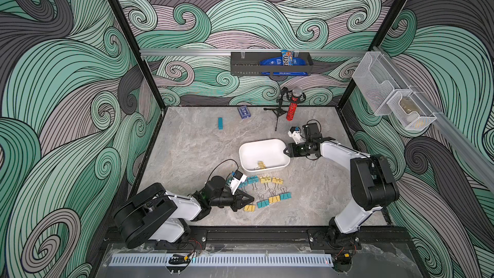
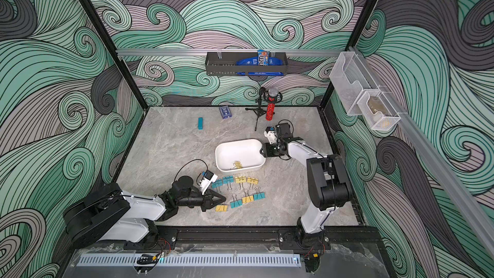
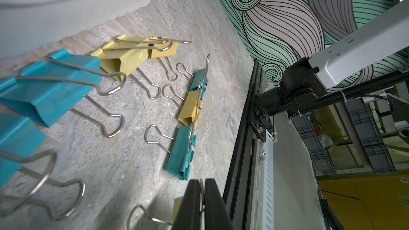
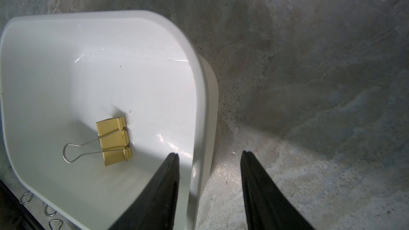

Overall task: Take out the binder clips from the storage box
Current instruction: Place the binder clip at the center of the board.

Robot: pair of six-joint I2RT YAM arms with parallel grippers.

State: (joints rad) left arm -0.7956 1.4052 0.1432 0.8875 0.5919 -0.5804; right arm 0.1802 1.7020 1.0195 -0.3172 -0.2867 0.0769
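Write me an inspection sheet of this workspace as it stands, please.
Surface: grey marbled tabletop, nothing spilled.
Job's things: last yellow clip lies in the storage box; eight binder clips lie outside it.
Clutter: teal block, card pack, microphone on stand.
Grippers: left pincer shut on held yellow clip's wire handle; right pincer open, straddling the box wall.
Cables: black loop at each wrist.
Surroundings: black wall tray, mesh bins, swirl-patterned walls.

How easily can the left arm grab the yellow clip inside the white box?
Probably not yet: the left gripper is pinching another yellow clip by its wire handle. Once free, likely yes: the white box is open-topped and close, its lone clip uncovered.
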